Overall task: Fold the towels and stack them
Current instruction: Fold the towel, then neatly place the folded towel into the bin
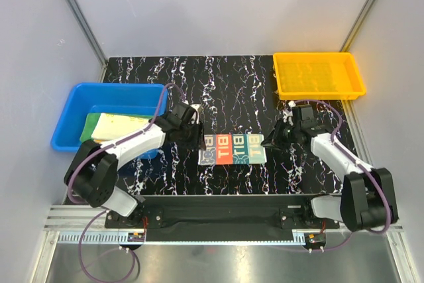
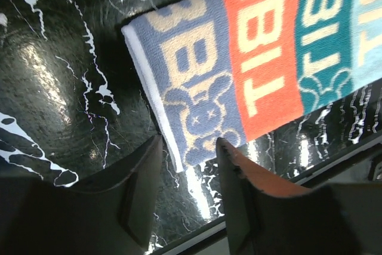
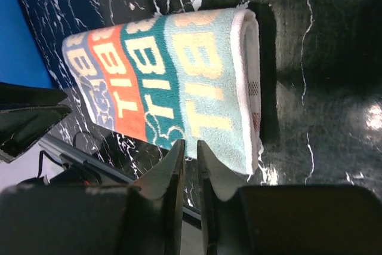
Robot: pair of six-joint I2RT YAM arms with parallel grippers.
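The long cream "RABBIT" towel (image 1: 233, 148) lies folded into a flat band on the black marble table (image 1: 232, 84), with coloured letter blocks facing up. My left gripper (image 1: 199, 138) hovers at its left end. In the left wrist view the towel's blue corner (image 2: 191, 106) lies just past the open left gripper (image 2: 188, 147), and nothing is between the fingers. My right gripper (image 1: 268, 140) is at the towel's right end. Its jaws (image 3: 190, 146) stand a narrow gap apart at the edge of the pale mint block (image 3: 209, 82), and they grip nothing. A green towel (image 1: 91, 128) and a pale yellow towel (image 1: 122, 122) lie in the blue bin.
The blue bin (image 1: 99, 91) stands at the left edge, close behind the left arm. An empty yellow tray (image 1: 318, 75) sits at the back right. A metal rail (image 1: 218, 217) runs along the table's near edge.
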